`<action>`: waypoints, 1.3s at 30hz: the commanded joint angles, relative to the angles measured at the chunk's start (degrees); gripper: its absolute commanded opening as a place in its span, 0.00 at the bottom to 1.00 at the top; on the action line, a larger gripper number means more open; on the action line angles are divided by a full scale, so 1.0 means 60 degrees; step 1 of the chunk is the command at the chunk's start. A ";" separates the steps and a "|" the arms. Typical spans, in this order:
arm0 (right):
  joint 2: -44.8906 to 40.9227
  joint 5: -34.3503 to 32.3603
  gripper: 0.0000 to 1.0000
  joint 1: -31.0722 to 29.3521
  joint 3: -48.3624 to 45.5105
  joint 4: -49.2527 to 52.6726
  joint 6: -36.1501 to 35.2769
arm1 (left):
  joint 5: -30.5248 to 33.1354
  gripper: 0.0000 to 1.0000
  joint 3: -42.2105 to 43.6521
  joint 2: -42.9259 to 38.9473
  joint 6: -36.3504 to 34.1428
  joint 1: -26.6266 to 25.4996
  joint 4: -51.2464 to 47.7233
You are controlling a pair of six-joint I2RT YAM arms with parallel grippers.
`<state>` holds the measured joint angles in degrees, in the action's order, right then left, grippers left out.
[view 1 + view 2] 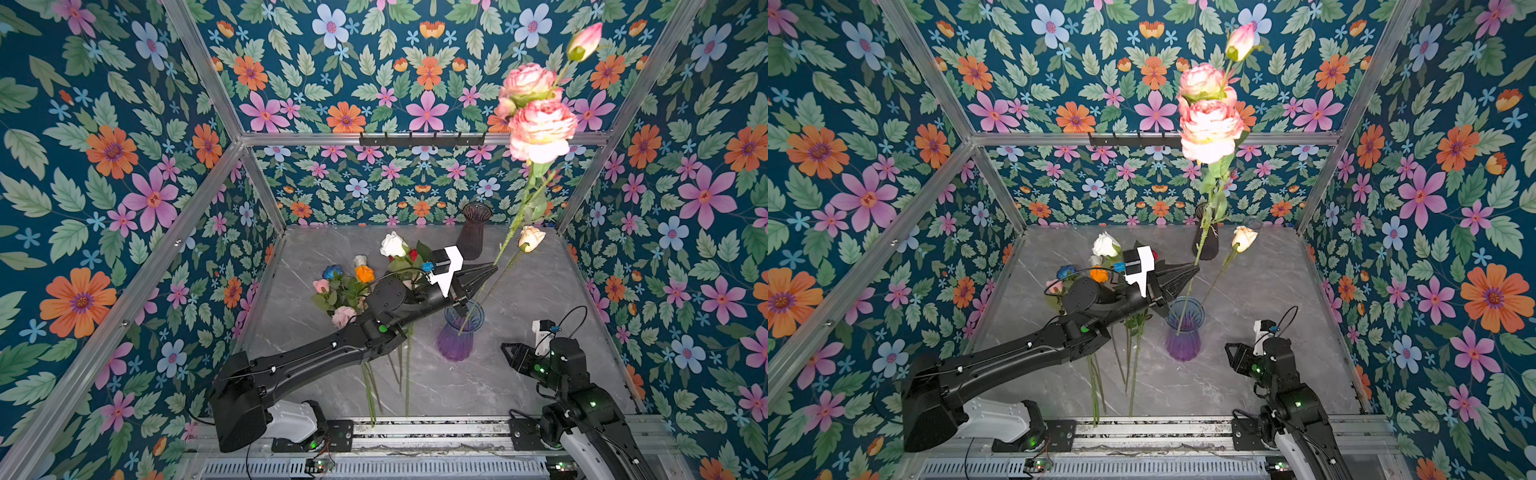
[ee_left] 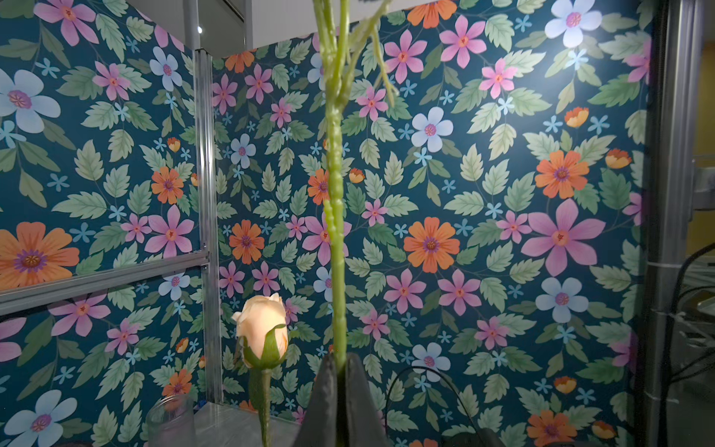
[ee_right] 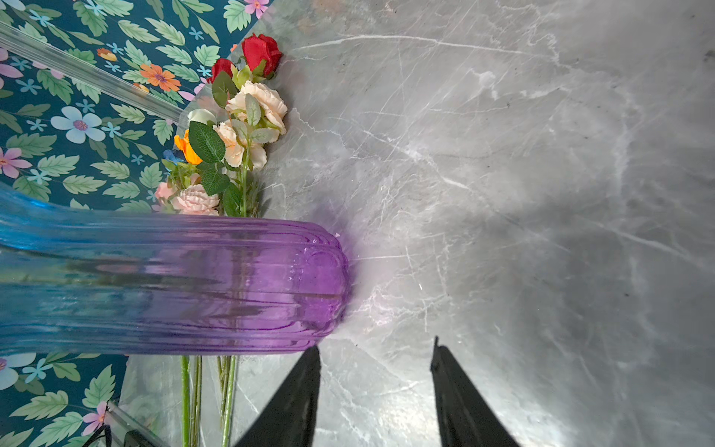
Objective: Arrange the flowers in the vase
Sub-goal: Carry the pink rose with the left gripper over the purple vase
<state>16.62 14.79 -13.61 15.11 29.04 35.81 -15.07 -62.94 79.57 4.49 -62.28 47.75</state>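
stem (image 2: 334,232) of pink peony (image 1: 540,129), foot just over vase (image 1: 455,345) mouth, clamped by left gripper (image 1: 493,267); right gripper (image 3: 376,346) half-spread, empty

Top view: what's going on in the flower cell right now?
The left gripper is shut on the stem of a tall pink peony spray, whose lower end hangs just over the mouth of the blue-purple vase. A cream rose stands in that vase. The right gripper is open and empty, low beside the vase's base. The other flowers lie in a pile on the table on the left arm's side. A dark vase stands at the back.
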 commanded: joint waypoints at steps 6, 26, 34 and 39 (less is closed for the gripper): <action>-0.0005 -0.0003 0.48 -0.0001 -0.0011 -0.0153 -0.0008 | 0.1253 0.00 -0.0130 0.0566 -0.1052 -0.0347 0.1080; -0.0010 -0.0003 0.49 -0.0003 -0.0003 -0.0153 -0.0007 | 0.2739 0.00 -0.0259 0.0356 -0.1614 -0.0585 0.0575; -0.0002 0.0003 0.48 -0.0003 -0.0005 -0.0152 -0.0007 | 0.4258 0.00 0.0345 0.0405 -0.0874 -0.0577 0.0844; -0.0002 0.0008 0.48 -0.0003 -0.0008 -0.0167 -0.0008 | 0.5037 0.00 0.0397 0.0615 0.0162 -0.0578 0.0607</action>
<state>16.60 14.81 -13.61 15.11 29.04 35.81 10.96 -60.47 82.81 0.56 -65.76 49.69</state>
